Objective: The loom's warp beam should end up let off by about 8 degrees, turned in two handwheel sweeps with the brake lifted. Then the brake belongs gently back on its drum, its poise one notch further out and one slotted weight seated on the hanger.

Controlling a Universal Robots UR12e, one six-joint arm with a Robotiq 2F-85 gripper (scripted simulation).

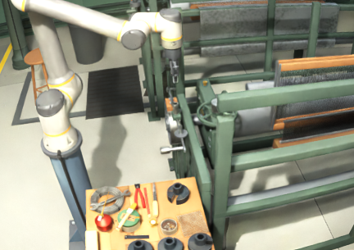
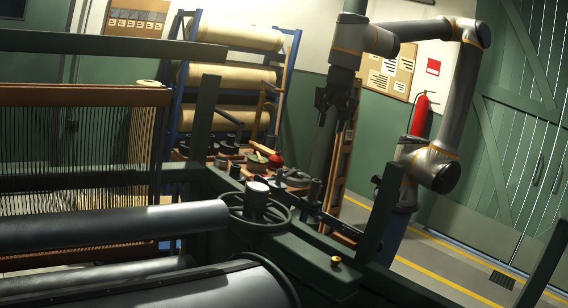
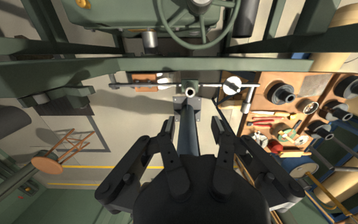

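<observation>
The warp beam (image 2: 131, 282) is mostly hidden by the loom's frame, and only its dark rounded top shows in the foreground. The green handwheel (image 2: 254, 212) sits at the loom's end, its rim partly cut off in the wrist camera (image 3: 199, 25). The steel brake lever (image 3: 185, 85) runs along the loom's side below me, carrying a round poise (image 3: 232, 85) and a handle (image 1: 171, 149). My gripper (image 3: 193, 124) hangs open and empty well above the lever (image 2: 335, 107). Several dark slotted weights (image 1: 178, 192) rest on the wooden tray.
Behind the loom a blue rack (image 2: 234, 68) holds cloth rolls. The tray (image 1: 143, 218) also carries pliers, wire, tape and a red oil can. A wooden ladder (image 2: 341, 163) leans near the pillar. A stool (image 1: 35, 64) stands by my arm's pedestal (image 1: 67, 177).
</observation>
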